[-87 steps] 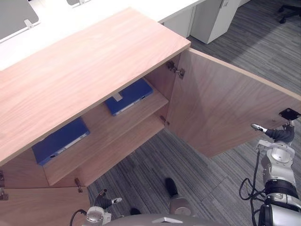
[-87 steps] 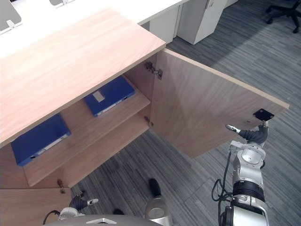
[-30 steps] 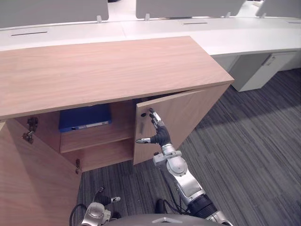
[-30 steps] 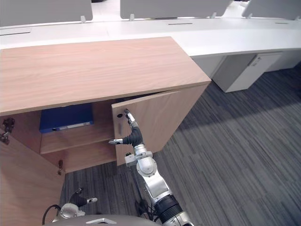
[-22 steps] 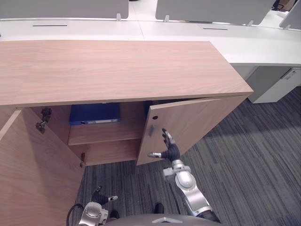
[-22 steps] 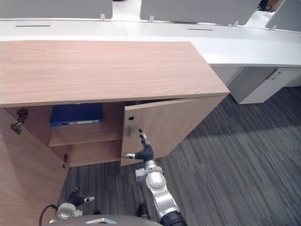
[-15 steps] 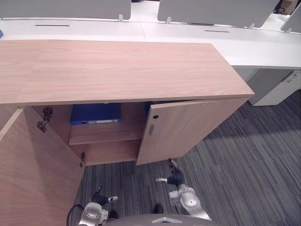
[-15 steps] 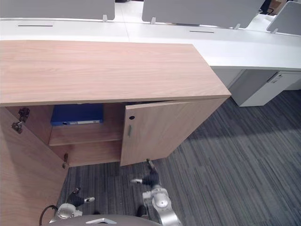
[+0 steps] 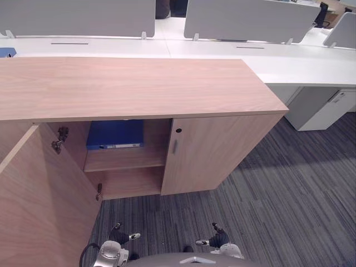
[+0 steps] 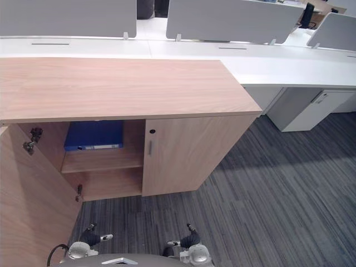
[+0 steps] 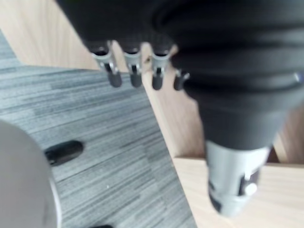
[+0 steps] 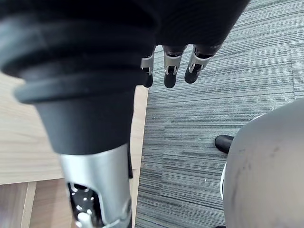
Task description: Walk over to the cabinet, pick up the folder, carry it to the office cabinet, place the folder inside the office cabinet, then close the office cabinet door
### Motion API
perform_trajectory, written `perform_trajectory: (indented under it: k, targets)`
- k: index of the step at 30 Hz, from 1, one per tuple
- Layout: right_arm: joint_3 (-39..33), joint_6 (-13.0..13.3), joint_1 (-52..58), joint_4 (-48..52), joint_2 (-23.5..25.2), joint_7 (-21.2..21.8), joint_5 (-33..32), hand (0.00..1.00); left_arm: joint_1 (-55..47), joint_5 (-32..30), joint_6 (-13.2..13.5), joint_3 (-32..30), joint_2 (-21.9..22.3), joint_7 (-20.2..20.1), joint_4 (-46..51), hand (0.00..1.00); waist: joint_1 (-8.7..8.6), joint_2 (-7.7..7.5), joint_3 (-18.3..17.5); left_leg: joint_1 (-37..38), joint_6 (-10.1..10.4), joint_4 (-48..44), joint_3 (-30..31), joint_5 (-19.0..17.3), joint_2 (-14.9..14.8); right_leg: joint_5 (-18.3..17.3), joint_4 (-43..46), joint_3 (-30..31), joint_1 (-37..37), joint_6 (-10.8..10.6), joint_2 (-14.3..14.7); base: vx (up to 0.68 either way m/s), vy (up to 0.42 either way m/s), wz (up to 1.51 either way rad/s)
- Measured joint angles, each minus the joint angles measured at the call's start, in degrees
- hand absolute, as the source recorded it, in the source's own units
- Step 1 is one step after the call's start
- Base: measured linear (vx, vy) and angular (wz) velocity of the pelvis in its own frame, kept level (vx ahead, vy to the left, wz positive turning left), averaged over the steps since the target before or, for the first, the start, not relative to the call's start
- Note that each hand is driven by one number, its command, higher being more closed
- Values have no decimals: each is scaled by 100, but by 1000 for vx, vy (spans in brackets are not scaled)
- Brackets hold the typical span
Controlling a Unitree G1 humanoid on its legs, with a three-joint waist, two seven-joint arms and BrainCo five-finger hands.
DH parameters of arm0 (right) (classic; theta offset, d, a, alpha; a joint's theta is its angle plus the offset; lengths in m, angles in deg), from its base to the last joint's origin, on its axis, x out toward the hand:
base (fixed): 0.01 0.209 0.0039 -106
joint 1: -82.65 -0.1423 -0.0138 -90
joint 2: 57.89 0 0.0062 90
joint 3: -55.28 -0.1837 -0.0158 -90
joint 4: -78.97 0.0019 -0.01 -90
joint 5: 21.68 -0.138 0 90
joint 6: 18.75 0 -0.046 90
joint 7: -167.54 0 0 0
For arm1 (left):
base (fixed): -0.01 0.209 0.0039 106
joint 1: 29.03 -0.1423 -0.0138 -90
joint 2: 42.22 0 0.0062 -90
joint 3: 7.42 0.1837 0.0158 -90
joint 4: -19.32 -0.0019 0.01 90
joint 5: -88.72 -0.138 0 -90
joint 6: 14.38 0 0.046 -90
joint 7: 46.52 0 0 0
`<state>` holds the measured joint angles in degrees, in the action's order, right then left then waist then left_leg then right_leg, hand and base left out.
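The wooden office cabinet (image 9: 133,89) stands in front of me. Its right door (image 9: 217,150) is shut, and its left door (image 9: 39,194) swings wide open toward me. A blue folder (image 9: 114,135) lies flat on the upper shelf behind the open half. My left hand (image 9: 121,238) hangs low at the bottom edge, open and holding nothing; its fingers (image 11: 134,71) point down over the carpet. My right hand (image 9: 218,239) also hangs low, apart from the shut door. It is open, with relaxed fingers (image 12: 170,71) above the carpet.
White desks (image 9: 311,61) with grey partition screens (image 9: 245,19) run behind the cabinet. A white pedestal unit (image 9: 325,108) stands to the right. Grey striped carpet (image 9: 289,194) spreads in front and to the right. The open left door juts out at my left.
My right hand pushed the right door until it shut, then dropped away to the bottom of the view. The camera turned to face the cabinet squarely.
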<state>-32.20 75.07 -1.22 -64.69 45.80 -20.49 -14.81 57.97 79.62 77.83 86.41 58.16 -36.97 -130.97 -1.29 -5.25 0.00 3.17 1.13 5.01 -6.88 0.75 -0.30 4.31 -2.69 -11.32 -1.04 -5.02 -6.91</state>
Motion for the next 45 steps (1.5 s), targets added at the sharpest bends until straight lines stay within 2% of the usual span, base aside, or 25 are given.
perform_trajectory:
  k: [6, 7, 12, 14, 16, 19, 23, 24, 25, 26, 28, 29, 30, 31, 32, 33, 34, 37, 38, 41, 45]
  targets:
    - [-160, -126, -195, -153, 16, -3, -47, 0, -8, 152, -35, -172, -14, 2, -52, 0, -37, 23, 41, -27, -19, -3, -268, -32, 47, 96, 4, 414, -183, -68, -11, -36, 22, -21]
    - [-206, -135, -266, -149, 18, 1, -50, 0, -4, 229, -40, -240, -8, 3, -60, 0, -79, 59, 124, -127, -24, -7, -251, -34, 79, 18, 277, 454, -400, -143, -68, -9, 41, -4]
    - [-333, -136, -292, -148, 46, -5, -83, 0, -8, 395, -40, -595, -15, 17, 74, 0, -7, 97, 250, -206, -70, -42, 84, -61, 120, -335, 695, 279, -481, -206, -161, 63, 16, 36]
    - [-335, -136, -294, -145, 77, -4, -93, 0, -10, 439, -40, -676, -32, 24, 82, 0, -2, 102, 255, -296, -86, -45, 300, -42, 111, -355, 753, 479, -467, -153, -128, 141, 41, 65]
    - [-330, -135, -306, -136, 100, -6, -95, 0, -24, 457, -40, -811, -41, 29, 89, 0, 84, 83, 256, -374, -98, -73, 426, -7, 122, -374, 599, 589, -389, -139, -105, 116, 37, 47]
    - [-332, -130, -441, -115, 121, -14, -99, 0, -5, 526, -34, -1003, -18, 39, 127, 0, 126, 87, 371, -821, -26, -931, 717, -266, 127, -420, 399, 418, -180, -55, -88, 87, -32, 56]
    - [-348, -125, -505, 79, 108, -52, -98, 0, 3, 672, -13, -1157, 165, 57, 415, 0, 151, 336, 663, -1170, 41, -1652, 727, -382, 6, -612, 668, 162, -43, 170, 24, -55, -69, 66]
    - [-348, -124, -507, 118, 113, -76, -98, 0, -34, 676, 2, -1158, 203, 57, 503, 0, 175, 375, 669, -1239, 58, -1655, 635, -347, -43, -696, 793, 87, -124, 173, 54, -132, -93, 47]
    - [-349, -124, -516, 138, 122, -79, -99, 0, -75, 676, 28, -1145, 231, 54, 552, 0, 203, 352, 657, -1187, 82, -1345, 632, -233, -65, -801, 871, 50, -232, 156, 0, -169, -75, 44]
    - [-390, -118, -531, 161, 151, -82, -97, 0, -52, 696, 29, -1166, 291, 45, 556, 0, 208, 364, 669, -1239, 14, -1409, 359, -326, -155, -803, 899, -88, -337, 166, -18, -143, -46, 31]
    - [-567, -121, -467, 167, 148, -86, -99, 0, -25, 750, 22, -1273, 371, 51, 550, 0, 180, 319, 708, -1260, -4, -2284, -179, -906, -294, -813, 1014, -154, -370, 175, -23, -78, -10, 21]
    - [-618, -122, -391, 170, 118, -88, -99, 0, -88, 750, 22, -1272, 403, 44, 537, 0, 108, 375, 681, -1078, 21, -2491, -389, -1192, -346, -832, 1024, -239, -324, 155, -22, -63, 40, 34]
    - [-720, -118, -343, 219, 85, -86, -119, 0, -86, 750, 23, -1276, 439, 44, 534, 0, 33, 458, 639, -876, -16, -2092, -455, -1249, -344, -887, 1027, -301, -291, 150, 25, -70, 70, 34]
    - [-758, -127, -304, 184, 87, -86, -128, 0, -74, 749, 23, -1275, 439, 43, 526, 0, 27, 387, 632, -792, -108, -1853, -438, -1126, -266, -863, 1009, -303, -280, 116, 22, -70, 45, 27]
    - [-797, -130, -269, 194, 135, -85, -147, 0, -107, 749, 24, -1268, 430, 43, 525, 0, 29, 346, 597, -664, -99, -1435, -405, -905, -150, -797, 906, -276, -266, 140, -7, -29, 34, 18]
    - [-828, -126, -188, 185, 199, -84, -160, 0, -125, 747, 23, -1268, 385, 46, 505, 0, 60, 209, 492, -477, -127, -910, -370, -587, -23, -679, 723, -272, -253, 92, -52, -11, 39, 25]
    - [-832, -127, -176, 124, 210, -85, -182, 0, -120, 747, 22, -1266, 351, 50, 480, 0, 57, 170, 462, -386, -157, -583, -271, -379, 51, -594, 580, -341, -200, 77, -60, 7, 48, 30]
    - [-836, -133, -174, 72, 181, -86, -190, 0, -129, 748, 20, -1261, 341, 53, 412, 0, 49, 184, 454, -193, -217, -270, -82, -162, 132, -550, 465, -465, -1, 64, -68, -7, 32, 36]
    - [-834, -133, -189, 14, 154, -87, -189, 0, -142, 749, 14, -1263, 337, 59, 286, 0, 69, 237, 425, -35, -216, -132, -53, -100, 155, -550, 444, -487, 119, 65, -54, -8, 16, 15]
    - [-832, -127, -290, -121, 108, -86, -188, 0, -247, 781, 11, -1271, 354, 153, 272, 0, 76, 346, 355, 47, -228, -57, 34, -52, 152, -547, 439, -515, 202, 70, -26, -25, -14, 11]
    - [-831, -131, -348, -252, 79, -88, -187, 0, -259, 904, 14, -1434, 352, 279, 211, 0, 128, 372, 343, 151, -193, -40, 90, -19, 98, -548, 436, -539, 326, 91, 42, -49, -43, 7]
